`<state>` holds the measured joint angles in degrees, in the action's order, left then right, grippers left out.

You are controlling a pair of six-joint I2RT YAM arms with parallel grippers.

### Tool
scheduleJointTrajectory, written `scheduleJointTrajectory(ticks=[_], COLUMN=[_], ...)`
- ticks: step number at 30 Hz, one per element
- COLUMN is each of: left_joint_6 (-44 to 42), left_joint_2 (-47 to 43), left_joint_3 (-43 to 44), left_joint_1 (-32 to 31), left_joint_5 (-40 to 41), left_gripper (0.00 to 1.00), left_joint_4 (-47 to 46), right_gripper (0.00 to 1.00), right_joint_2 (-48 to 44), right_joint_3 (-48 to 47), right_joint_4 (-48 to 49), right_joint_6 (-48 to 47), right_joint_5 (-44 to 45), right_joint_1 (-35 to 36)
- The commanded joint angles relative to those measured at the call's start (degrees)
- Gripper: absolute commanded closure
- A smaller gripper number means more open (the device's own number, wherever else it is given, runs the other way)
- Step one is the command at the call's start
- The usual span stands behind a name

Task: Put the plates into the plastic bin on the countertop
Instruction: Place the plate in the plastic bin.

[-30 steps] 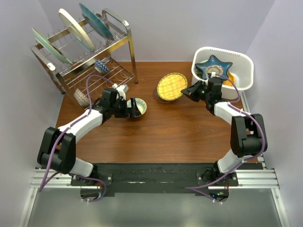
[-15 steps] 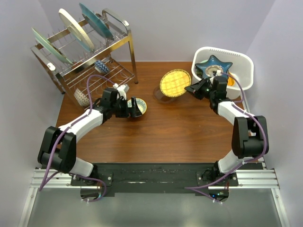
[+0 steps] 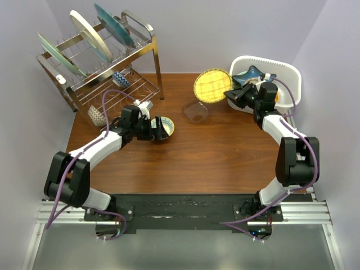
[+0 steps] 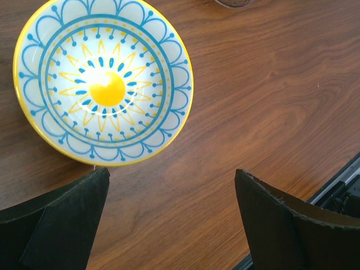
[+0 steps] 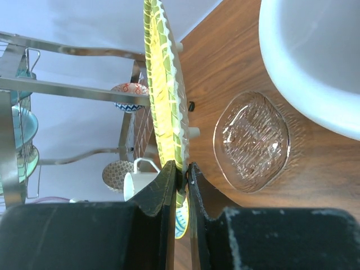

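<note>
My right gripper (image 3: 229,95) is shut on the rim of the yellow-brown patterned plate (image 3: 212,85), holding it tilted in the air just left of the white plastic bin (image 3: 289,84). In the right wrist view the plate (image 5: 165,84) shows edge-on between the jaws of the right gripper (image 5: 182,169). A dark-blue star-shaped plate (image 3: 250,75) lies in the bin. Three more plates stand in the rack: mint green (image 3: 59,55), beige (image 3: 90,35) and blue (image 3: 114,25). My left gripper (image 4: 171,174) is open over the countertop (image 3: 214,157), holding nothing.
A small white bowl with a yellow centre (image 4: 104,81) lies just ahead of the left fingers. A clear glass dish (image 3: 195,111) sits on the wood below the lifted plate. The metal wire rack (image 3: 140,50) fills the back left, with cups on its lower shelf.
My right gripper has lifted the yellow-brown plate off the glass dish and carried it back and right, to the bin's left wall. The left arm has not moved.
</note>
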<state>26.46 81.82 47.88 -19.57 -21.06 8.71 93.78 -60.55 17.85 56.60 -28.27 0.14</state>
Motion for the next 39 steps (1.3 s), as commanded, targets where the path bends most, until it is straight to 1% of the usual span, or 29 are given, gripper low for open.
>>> scheduleJointTrajectory(ticks=[1,8,15,22,29,39], left_joint_6=[0.0,0.3,0.3,0.5,0.9,1.0], left_joint_2=[2.9,5.3,6.6,4.0,0.5,-1.0], left_joint_3=[3.9,5.6,6.6,4.4,1.3,0.5], left_joint_1=[-0.5,-1.3,-1.8,-2.0,-2.0,-2.0], left_joint_5=[-2.6,-4.6,-5.1,-5.1,-3.8,-2.1], left_gripper=[0.02,0.02,0.02,0.02,0.02,0.02], left_joint_4=[-2.8,-4.5,-4.8,-5.3,-4.6,-3.2], right_gripper=[0.88,0.88,0.87,0.87,0.87,0.87], right_joint_2=[-2.5,-3.3,-3.0,-0.2,3.5,6.9], right_joint_3=[-3.0,-4.4,-5.9,-6.6,-8.8,-10.6], right_joint_4=[3.4,2.2,0.8,2.5,4.4,5.9], right_joint_6=[1.0,0.9,0.2,1.7,2.6,3.8], right_joint_5=[-2.1,-1.8,0.1,0.1,2.0,3.4], right_joint_1=[-2.2,-5.5,-10.5,-13.7,-14.2,-16.1])
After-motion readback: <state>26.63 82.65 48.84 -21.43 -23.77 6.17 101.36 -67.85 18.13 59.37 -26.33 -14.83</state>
